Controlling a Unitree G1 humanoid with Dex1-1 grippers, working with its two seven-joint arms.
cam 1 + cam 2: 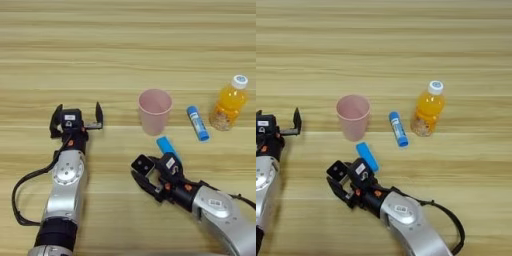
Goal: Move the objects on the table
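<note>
While right claw [150,176] hovers, blue bar [168,147] lies beside pink cup [155,111].

The cup [155,111] stands mid-table [125,45]; right of it lies a stick [198,123], then a bottle [229,103]; the bar [167,147] lies nearer.

Small clear plastic bottle of orange juice with white cap [229,103] stands upright, right side of frame, mid-height. Just left of it, apart, a blue cylindrical tube with white band at its upper end [197,122] lies flat, slightly diagonal, upper end tilted left
</note>
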